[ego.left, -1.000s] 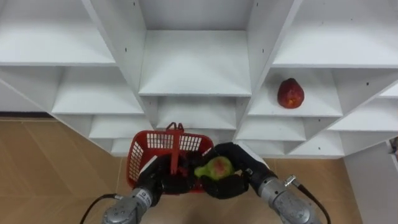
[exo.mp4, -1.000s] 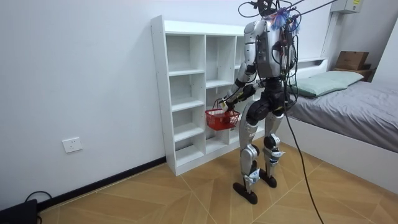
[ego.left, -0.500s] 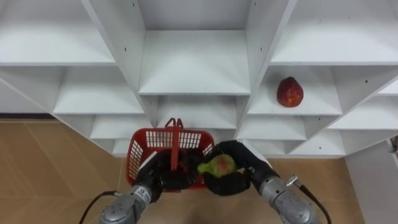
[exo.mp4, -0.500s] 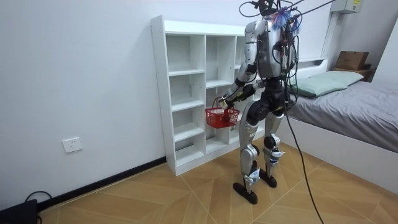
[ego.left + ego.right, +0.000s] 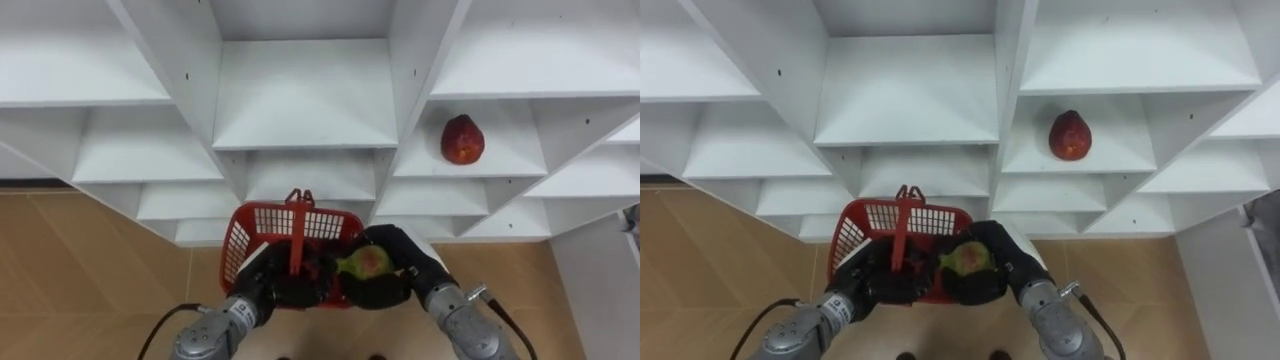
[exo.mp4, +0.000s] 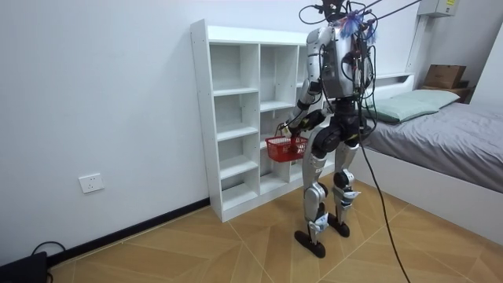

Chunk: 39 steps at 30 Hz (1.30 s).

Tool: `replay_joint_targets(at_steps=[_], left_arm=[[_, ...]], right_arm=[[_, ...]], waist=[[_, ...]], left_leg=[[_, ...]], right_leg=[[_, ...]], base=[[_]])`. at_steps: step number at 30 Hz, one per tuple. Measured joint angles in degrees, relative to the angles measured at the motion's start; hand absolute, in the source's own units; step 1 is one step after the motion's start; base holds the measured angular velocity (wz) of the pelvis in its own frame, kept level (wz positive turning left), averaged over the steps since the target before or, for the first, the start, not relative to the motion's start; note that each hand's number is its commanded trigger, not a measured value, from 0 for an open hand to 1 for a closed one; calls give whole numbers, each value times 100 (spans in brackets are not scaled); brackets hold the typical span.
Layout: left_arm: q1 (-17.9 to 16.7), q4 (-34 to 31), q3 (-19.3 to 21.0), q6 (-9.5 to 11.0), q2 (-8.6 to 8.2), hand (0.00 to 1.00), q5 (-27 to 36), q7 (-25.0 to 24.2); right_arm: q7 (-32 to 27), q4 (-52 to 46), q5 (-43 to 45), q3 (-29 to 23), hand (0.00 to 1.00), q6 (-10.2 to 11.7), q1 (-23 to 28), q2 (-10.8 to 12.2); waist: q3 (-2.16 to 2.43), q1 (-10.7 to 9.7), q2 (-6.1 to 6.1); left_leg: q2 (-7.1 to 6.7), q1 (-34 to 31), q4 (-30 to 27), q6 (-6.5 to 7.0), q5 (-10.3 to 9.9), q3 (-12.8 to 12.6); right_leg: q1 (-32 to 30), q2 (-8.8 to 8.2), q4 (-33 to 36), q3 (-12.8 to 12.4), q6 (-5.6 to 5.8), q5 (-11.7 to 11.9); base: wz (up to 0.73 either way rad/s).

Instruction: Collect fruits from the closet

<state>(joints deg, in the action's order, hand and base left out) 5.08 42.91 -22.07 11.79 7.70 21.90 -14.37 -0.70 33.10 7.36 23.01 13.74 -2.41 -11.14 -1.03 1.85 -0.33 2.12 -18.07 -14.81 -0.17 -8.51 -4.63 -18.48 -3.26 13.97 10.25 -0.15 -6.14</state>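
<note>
Right robot hand point(image 5: 400, 255) is grasping a fruit point(image 5: 367, 263) over the basket point(image 5: 262, 225) rim.

The green-red fruit is sitting in the curled right robot hand, right at the basket's edge, just beside the left robot hand point(image 5: 268, 285), which is clenching the handle point(image 5: 296, 235). If released here, the fruit is likely catching the rim and dropping to the floor point(image 5: 80, 260). The upright handle between the two hands is narrowing the opening, and any swing of the hanging basket is adding risk. A red fruit point(image 5: 462, 139) is lying on a closet point(image 5: 300, 100) shelf above and right of the right robot hand, well apart, not yet collected.
</note>
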Motion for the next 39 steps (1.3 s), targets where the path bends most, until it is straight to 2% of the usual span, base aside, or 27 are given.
replay_joint_targets(at_steps=[8, 19, 30, 33, 39], left_arm=[[-2, -4, -182, 0, -2, 100, 106, -7], [-6, -8, -201, 0, -14, 100, 108, -15], [14, -38, -189, -3, -19, 100, 113, -142], [14, -128, -200, -3, -12, 100, 114, -209], [21, -392, -214, -2, -4, 100, 124, -256]], right_arm=[[-479, 65, 50, 58, 100, 0, 3, 4], [-866, 71, 211, 57, 100, 0, 1, 9], [-834, 331, 247, 61, 100, -6, -233, 26], [-785, 338, 377, 66, 93, -6, -248, 27], [-711, 341, 468, 63, 94, -6, -271, 25]], waist=[[0, 6, 0], [0, 15, 0], [-10, 13, -16], [-28, 9, -44], [-37, 6, -59]], left_leg=[[11, -16, 1, -1, 1, -14], [14, -16, -2, -4, 2, -15], [22, -28, 33, -7, 5, -72], [22, -32, 33, -7, 5, -72], [22, -39, 32, -7, 5, -72]], right_leg=[[-7, 7, -7, -4, -1, 0], [-8, 10, -6, -11, -5, 3], [-67, 25, -5, -89, -6, 8], [-67, 24, -13, -81, -6, 7], [-68, 24, -25, -78, -6, 7]], base=[[0], [0], [-3], [0], [0]])
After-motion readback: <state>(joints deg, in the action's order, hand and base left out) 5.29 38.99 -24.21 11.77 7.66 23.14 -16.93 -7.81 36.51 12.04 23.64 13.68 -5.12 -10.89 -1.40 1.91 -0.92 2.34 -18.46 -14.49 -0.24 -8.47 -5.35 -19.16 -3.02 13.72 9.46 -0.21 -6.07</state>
